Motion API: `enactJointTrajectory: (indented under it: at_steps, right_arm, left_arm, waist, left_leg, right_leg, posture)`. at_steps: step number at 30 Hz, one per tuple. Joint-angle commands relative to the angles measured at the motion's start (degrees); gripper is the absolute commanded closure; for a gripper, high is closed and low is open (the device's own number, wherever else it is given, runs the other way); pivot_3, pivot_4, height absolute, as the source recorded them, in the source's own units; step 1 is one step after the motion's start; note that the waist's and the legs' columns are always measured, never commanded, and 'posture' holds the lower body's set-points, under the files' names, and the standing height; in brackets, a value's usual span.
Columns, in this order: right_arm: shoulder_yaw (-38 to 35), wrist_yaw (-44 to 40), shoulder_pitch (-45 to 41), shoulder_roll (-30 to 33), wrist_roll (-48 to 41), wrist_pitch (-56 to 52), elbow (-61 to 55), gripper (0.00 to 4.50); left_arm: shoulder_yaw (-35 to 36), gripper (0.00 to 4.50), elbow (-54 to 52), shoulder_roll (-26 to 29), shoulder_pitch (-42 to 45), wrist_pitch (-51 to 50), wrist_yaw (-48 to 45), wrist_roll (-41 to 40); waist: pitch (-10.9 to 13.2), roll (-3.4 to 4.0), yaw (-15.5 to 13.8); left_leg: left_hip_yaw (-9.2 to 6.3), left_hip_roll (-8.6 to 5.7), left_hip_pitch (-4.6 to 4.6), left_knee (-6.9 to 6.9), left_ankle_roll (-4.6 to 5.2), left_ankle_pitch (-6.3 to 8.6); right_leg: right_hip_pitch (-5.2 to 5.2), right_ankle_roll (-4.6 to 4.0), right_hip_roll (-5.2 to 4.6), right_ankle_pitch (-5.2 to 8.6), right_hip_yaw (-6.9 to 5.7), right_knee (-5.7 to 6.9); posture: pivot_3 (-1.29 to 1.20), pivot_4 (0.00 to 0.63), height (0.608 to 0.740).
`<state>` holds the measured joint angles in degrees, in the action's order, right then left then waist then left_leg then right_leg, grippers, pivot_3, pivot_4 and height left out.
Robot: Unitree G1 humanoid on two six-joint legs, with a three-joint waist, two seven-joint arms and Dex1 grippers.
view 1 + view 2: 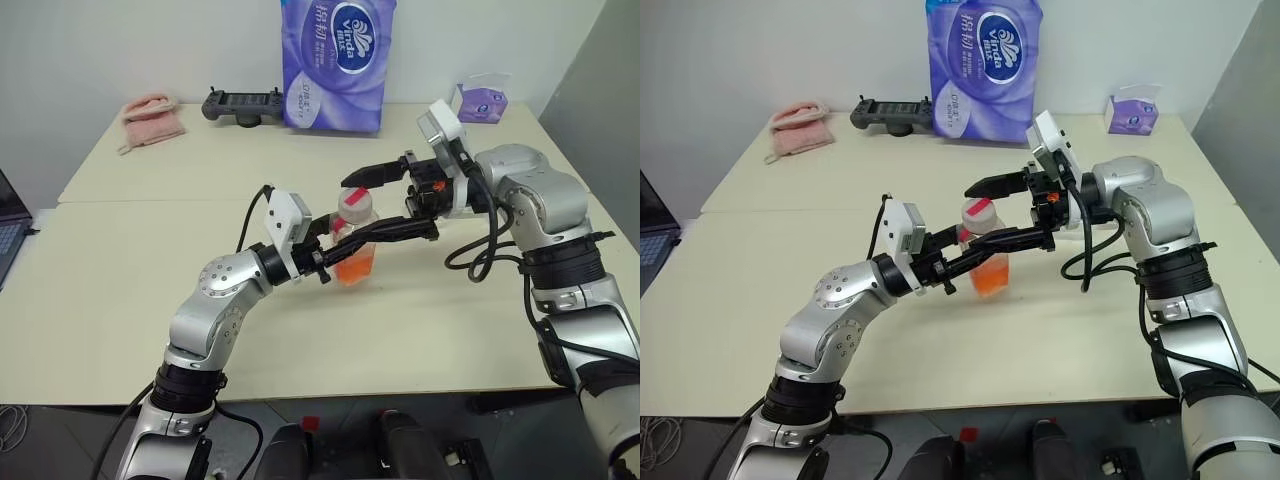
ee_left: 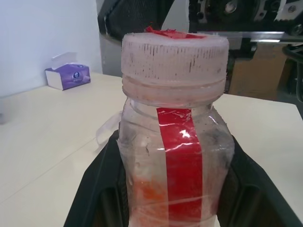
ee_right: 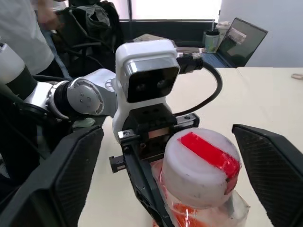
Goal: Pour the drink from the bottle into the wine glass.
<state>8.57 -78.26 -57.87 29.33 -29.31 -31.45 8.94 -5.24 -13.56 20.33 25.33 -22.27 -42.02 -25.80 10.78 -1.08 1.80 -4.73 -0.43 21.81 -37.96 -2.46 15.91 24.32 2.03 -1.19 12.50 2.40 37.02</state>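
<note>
Bottle (image 1: 355, 240), small and clear with squarish sides, stands upright above the cream table (image 1: 150, 290), clamped high on its body by the left gripper (image 1: 345, 243). That gripper's 2 black fingers (image 2: 94, 189) are closed tight on opposite sides of the bottle, touching the plastic below its shoulder. Orange-red drink (image 1: 355, 266) fills only the lower part of the bottle. A red strip (image 2: 182, 161) runs vertically down the side, and the wide pale cap (image 2: 173, 54) carries a red strip across its top.

The right gripper (image 1: 390, 205) reaches in from the right, pointing across toward the left arm. Its 2 fingers (image 3: 75, 175) are spread wide apart and hold nothing. In the head views, 1 finger sits above the cap and the other lies alongside the bottle's body below the neck; in the right wrist view the cap lies between the 2 fingers, clear of both.

Farther back on the table stand a purple tissue pack (image 1: 335, 60), a small purple tissue box (image 1: 483, 100), a black controller (image 1: 242, 104) and a pink cloth (image 1: 152, 118).
</note>
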Motion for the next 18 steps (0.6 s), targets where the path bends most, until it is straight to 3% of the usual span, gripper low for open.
enactJointTrajectory:
  at_steps: [1,9,18]
  right_arm:
    - [-3.79,10.47,4.03,1.58,0.62,-4.31,-11.82,0.0]
    - [-8.06,35.08,12.34,-2.8,-1.82,-19.84,-32.21,0.0]
    - [-4.17,47.73,13.46,-5.84,2.29,-23.62,-36.06,0.0]
  left_arm:
    - [0.99,2.73,-1.04,0.52,0.65,0.92,-0.51,-0.11]
    - [1.23,2.73,0.54,0.77,1.4,1.73,-0.93,-0.01]
    - [0.7,2.73,2.82,0.11,2.37,3.13,-2.22,0.57]
  waist:
    - [0.0,0.0,-0.16]
    - [0.0,0.0,-0.16]
    - [0.0,0.0,-0.06]
  left_leg:
    - [-0.01,0.0,0.0,0.0,0.0,0.0]
    - [-0.01,-0.02,0.0,-0.03,-0.02,-0.01]
    - [0.07,-0.05,-0.03,-0.08,-0.02,-0.02]
  right_leg:
    - [0.0,0.0,0.0,0.0,-0.01,0.01]
    - [0.0,0.0,0.05,0.0,-0.01,0.05]
    - [-0.01,0.0,0.14,0.01,0.02,0.04]
  posture:
    - [0.0,0.15,0.74]
    - [0.0,0.15,0.74]
    - [0.0,0.15,0.74]
